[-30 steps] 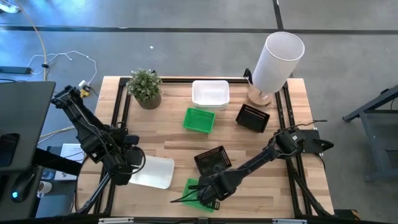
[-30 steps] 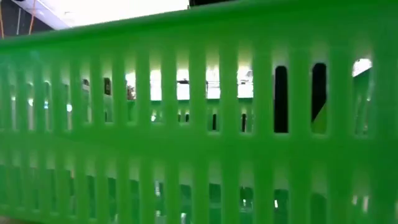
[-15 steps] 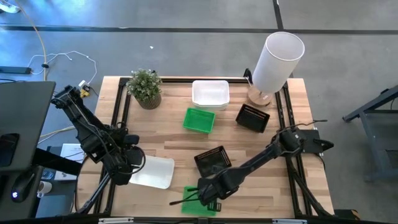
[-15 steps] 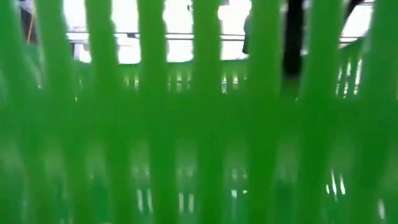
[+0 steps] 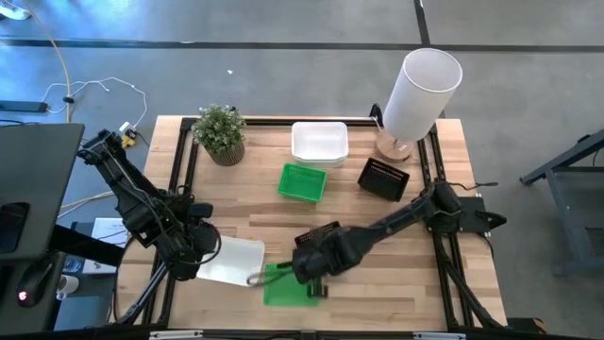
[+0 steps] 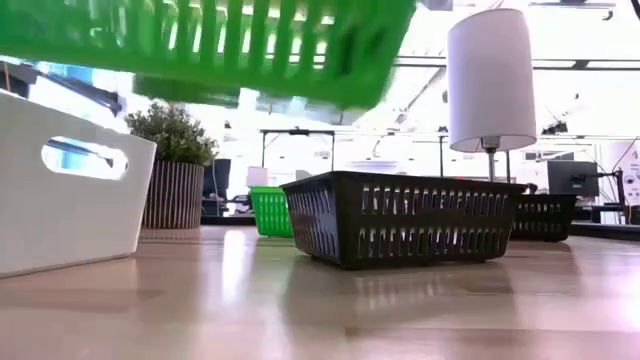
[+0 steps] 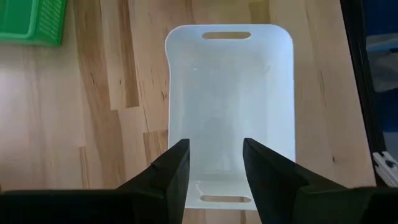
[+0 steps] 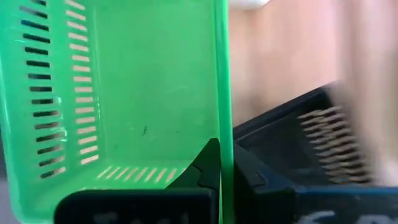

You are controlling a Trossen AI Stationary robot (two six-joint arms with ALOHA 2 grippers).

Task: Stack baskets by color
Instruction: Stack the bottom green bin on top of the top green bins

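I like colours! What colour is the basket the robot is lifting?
Bright green basket, best in the right wrist view.

The high view looks straight down on the whole table (image 5: 377, 236). The low view looks level across it. Each wrist view looks down closely. All four show a green basket (image 5: 288, 288).

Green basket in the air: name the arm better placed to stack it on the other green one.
Right. Its gripper is shut on the lifted green basket's wall; the left gripper hangs open over a white basket.
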